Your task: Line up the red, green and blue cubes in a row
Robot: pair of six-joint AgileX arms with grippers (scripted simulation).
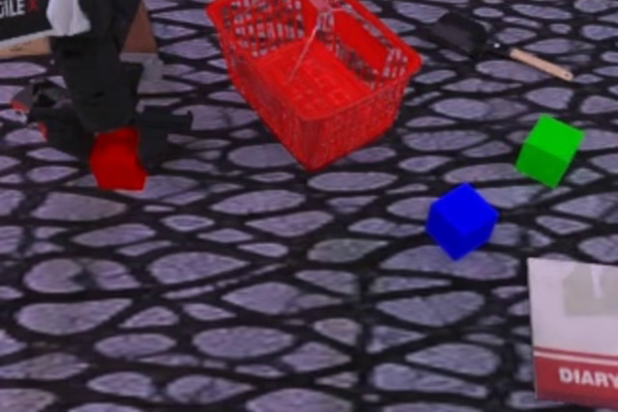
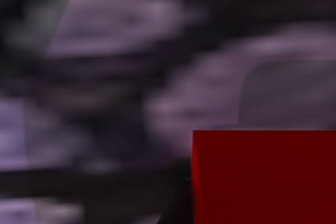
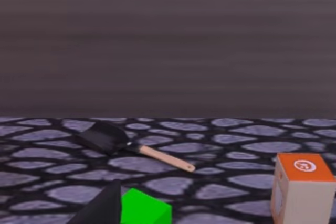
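The red cube (image 1: pixel 118 159) sits at the table's left, between the dark fingers of my left gripper (image 1: pixel 116 140). In the left wrist view the red cube (image 2: pixel 262 177) fills one corner. One dark finger (image 2: pixel 177 205) lies against its side, so the gripper is shut on it. The blue cube (image 1: pixel 462 221) rests right of centre. The green cube (image 1: pixel 548 150) lies farther right and back from it. My right arm is out of the top view. One dark finger (image 3: pixel 105 209) of its open gripper shows, with the green cube (image 3: pixel 146 208) on the table just beyond it.
A large red mesh basket (image 1: pixel 381 94) stands at the back centre. A black brush with a wooden handle (image 1: pixel 488 43) lies at the back right. A white and red diary (image 1: pixel 577 340) lies at the front right. The right wrist view shows a white box with an orange top (image 3: pixel 302 192).
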